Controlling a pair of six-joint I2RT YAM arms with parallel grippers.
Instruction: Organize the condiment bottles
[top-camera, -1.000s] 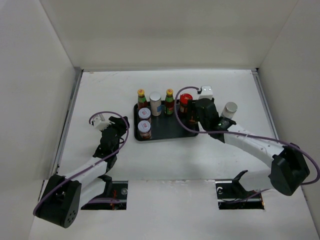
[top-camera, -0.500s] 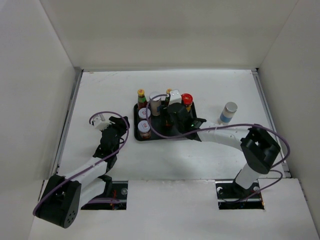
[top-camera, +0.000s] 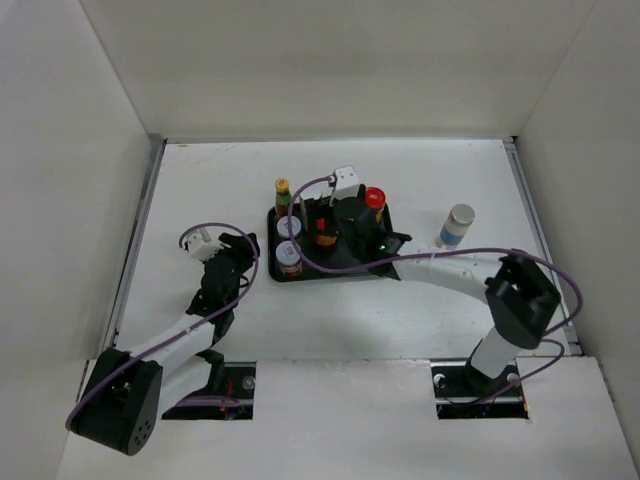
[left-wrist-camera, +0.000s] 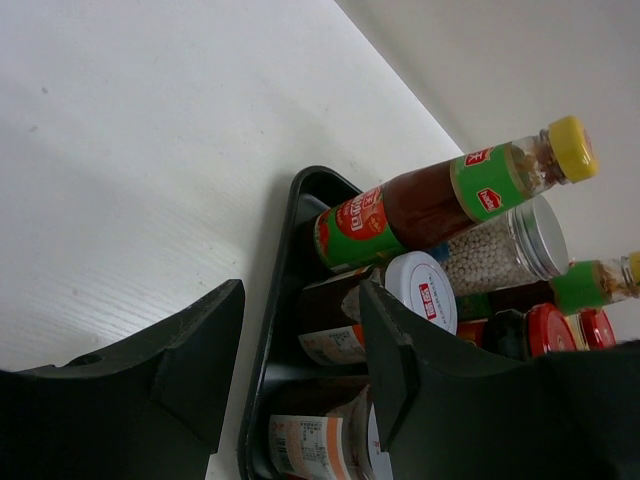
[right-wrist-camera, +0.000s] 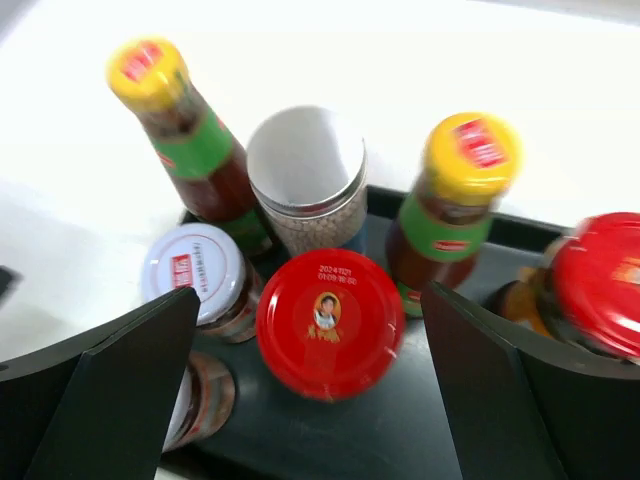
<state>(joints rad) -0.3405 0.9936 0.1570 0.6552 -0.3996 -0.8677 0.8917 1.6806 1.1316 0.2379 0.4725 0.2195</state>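
The right gripper (right-wrist-camera: 310, 300) is held parted over a red-lidded jar (right-wrist-camera: 330, 325) in the middle of the tray. The left gripper (left-wrist-camera: 300, 300) is parted.

Lab booth, plain white walls (top-camera: 90, 100)

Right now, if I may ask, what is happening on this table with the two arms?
The right gripper is open and hangs over the dark tray, its fingers on either side of a red-lidded jar without touching it. A yellow-capped bottle and a white-lidded jar stand close by in the tray. The left gripper is open and empty, just left of the tray. One grey-capped bottle stands outside the tray, on the table.
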